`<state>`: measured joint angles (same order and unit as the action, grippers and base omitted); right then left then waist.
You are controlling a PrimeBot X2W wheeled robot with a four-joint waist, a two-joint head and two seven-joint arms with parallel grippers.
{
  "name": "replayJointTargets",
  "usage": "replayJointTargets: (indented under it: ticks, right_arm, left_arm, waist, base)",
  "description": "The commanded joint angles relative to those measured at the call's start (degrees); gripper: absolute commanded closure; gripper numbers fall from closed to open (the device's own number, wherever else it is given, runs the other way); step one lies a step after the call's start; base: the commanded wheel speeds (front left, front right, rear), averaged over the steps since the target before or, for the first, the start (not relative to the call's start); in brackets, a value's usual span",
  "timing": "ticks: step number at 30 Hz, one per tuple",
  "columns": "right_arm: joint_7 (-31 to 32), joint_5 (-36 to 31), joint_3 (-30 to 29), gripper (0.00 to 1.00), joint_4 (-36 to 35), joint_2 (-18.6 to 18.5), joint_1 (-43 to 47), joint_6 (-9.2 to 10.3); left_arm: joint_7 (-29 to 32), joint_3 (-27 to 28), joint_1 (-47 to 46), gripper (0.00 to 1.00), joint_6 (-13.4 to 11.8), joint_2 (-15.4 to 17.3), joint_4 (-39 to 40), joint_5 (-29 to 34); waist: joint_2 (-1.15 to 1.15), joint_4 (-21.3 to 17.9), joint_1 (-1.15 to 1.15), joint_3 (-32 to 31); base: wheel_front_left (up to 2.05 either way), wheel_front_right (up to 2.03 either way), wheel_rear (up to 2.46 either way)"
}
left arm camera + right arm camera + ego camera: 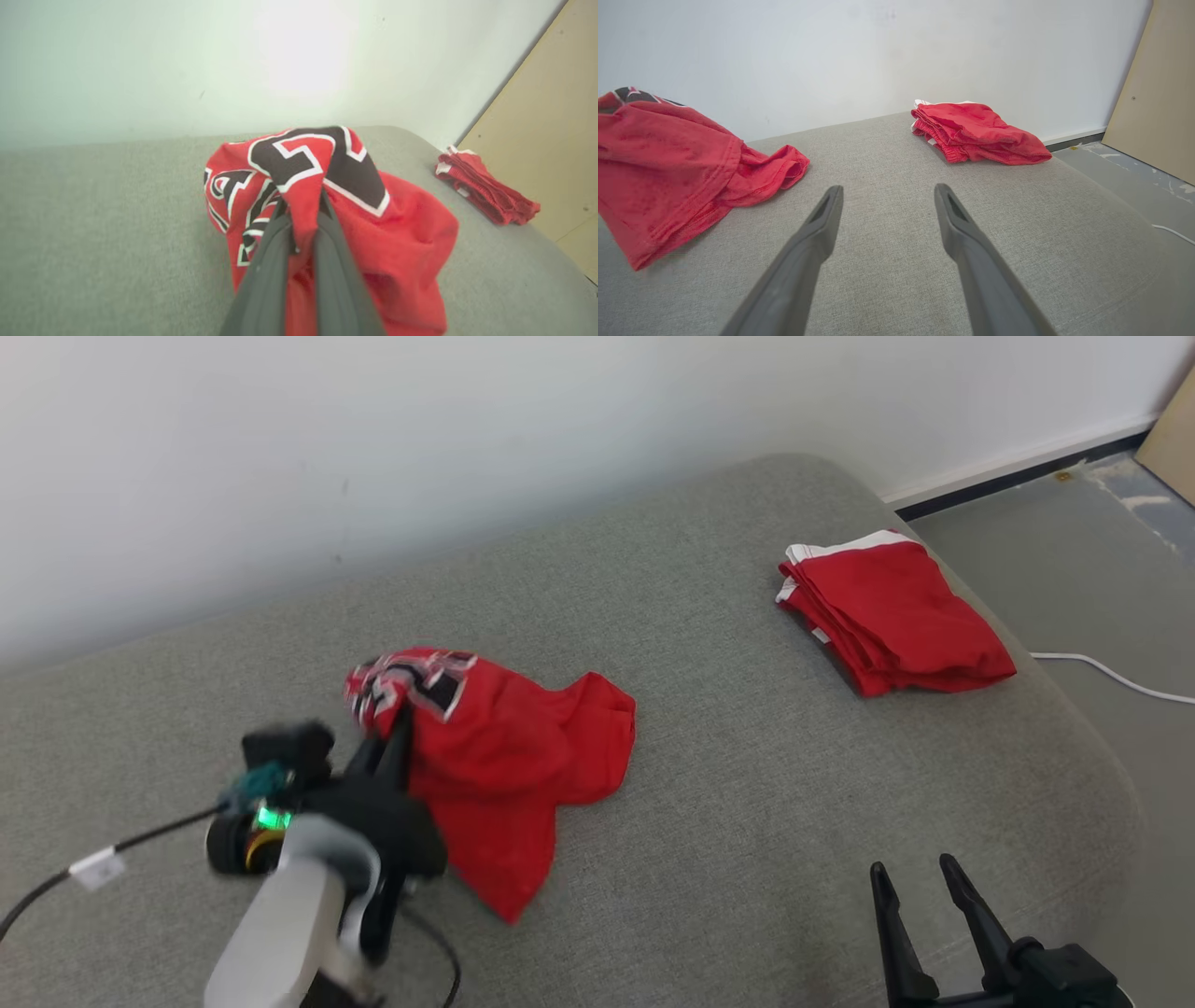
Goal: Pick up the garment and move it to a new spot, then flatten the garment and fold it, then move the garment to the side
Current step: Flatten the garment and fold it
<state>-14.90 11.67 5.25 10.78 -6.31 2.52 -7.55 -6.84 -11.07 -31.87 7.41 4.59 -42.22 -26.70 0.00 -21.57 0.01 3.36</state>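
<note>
We see a crumpled red garment with black and white lettering, lying left of centre on a grey upholstered seat. The left gripper is pinched tight on a raised fold at the lettered end, with cloth bunched between its two dark fingers. The rest of the garment spreads over the seat toward the robot's right, and one flap points back toward the robot.

We judge the step in hand to be the pick-up, ahead of the move to a new spot. To do it well, we would lift straight up until the trailing flap is off the seat. Only then would we carry it sideways, so the cloth neither drags nor slips out of so thin a pinch. We would also keep away from the folded red garment, which sits well apart near the far right corner.

The left arm reaches in from the lower left, its pale forearm low and its fingers pointing up toward the wall. The right gripper sits at the lower right, jaws spread wide and holding nothing, aimed over bare seat.
</note>
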Motion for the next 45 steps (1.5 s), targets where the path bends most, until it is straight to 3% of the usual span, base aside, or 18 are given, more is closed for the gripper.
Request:
replayJointTargets:
  ticks: [1, 8, 13, 17, 23, 31, 45]
  right_arm:
    - [-0.2, 0.1, 0.2, 0.00, 0.1, 0.1, -0.5, 0.16]
    - [-0.3, 0.4, 1.1, 0.00, 0.6, 0.4, -1.1, 0.16]
    - [-0.3, 0.5, 0.7, 0.00, 0.8, 0.6, -0.8, 0.15]
    - [-0.3, 0.7, 0.5, 0.00, 0.6, 0.9, -0.5, 0.15]
    - [-0.3, 0.5, 0.1, 0.00, 0.2, 1.0, 0.1, 0.16]
    - [-0.3, 0.3, -0.2, 0.00, 0.0, 0.8, 0.3, 0.16]
    - [0.4, -0.1, 0.2, 0.00, -0.2, 0.6, 1.7, 0.15]
  left_arm:
    - [-1.5, -0.6, -2.1, 1.00, -0.2, -0.4, 0.4, 1.1]
    - [-7.6, -6.0, -12.5, 1.00, -1.2, -1.5, 3.5, 5.6]
    - [-8.4, -10.0, -15.7, 1.00, -0.8, -1.7, 10.9, 6.8]
    - [-8.3, -15.9, -11.0, 1.00, -0.4, -1.6, 13.5, 7.3]
    - [-8.4, -20.8, -2.2, 1.00, 0.1, -0.7, 7.7, 5.5]
    - [-8.4, -22.2, 7.2, 1.00, 0.1, 3.0, 4.8, 1.9]
    - [-6.9, -23.7, 21.1, 1.00, -0.9, 8.6, 11.1, -5.9]
  waist:
    - [0.00, 0.1, -0.01, -0.1]
    - [0.00, -0.9, -0.01, -0.5]
    - [0.00, -0.9, -0.01, -0.4]
    - [0.00, 0.7, -0.01, -0.2]
    - [0.00, 4.7, -0.01, 0.3]
    - [0.00, 9.6, -0.01, 0.5]
    - [0.00, 13.9, -0.01, -2.4]
  base:
    - [0.00, 0.00, 0.00]
    - [0.00, 0.00, 0.00]
    - [0.00, 0.00, 0.00]
    - [0.00, 0.00, 0.00]
    - [0.00, 0.00, 0.00]
    - [0.00, 0.00, 0.00]
    - [0.00, 0.00, 0.00]
